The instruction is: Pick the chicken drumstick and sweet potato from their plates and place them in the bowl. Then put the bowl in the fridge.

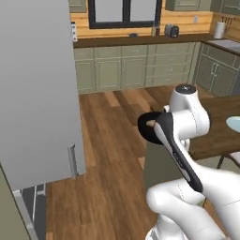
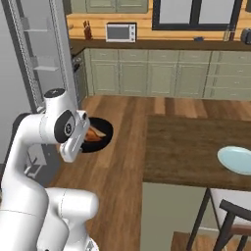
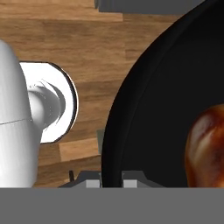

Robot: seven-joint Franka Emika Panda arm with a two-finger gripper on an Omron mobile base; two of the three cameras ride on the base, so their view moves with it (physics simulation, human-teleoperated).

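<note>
One black bowl (image 2: 96, 135) clamped at its rim by the gripper (image 3: 111, 177), held over wooden floor (image 1: 110, 154), drumstick (image 3: 205, 146) inside, blue plate (image 2: 236, 160) on the dark worktop's (image 2: 186, 147) right edge, grey fridge (image 1: 37, 89) leftward.

This is a home kitchen. Green cabinets (image 1: 133, 65) run along the far wall under a dark wooden counter (image 1: 140, 40), with a dark-framed window (image 1: 124, 13) above. A toaster (image 1: 171, 31) sits on the counter near its right end, and a microwave (image 2: 120, 32) stands further left. A sink (image 1: 228, 44) is set in the right corner. A tall grey fridge (image 1: 37, 89) stands with its door open, a dark wooden table (image 2: 196, 149) holds a light blue plate (image 2: 235, 160), and the floor (image 1: 112, 154) is wood plank.
</note>
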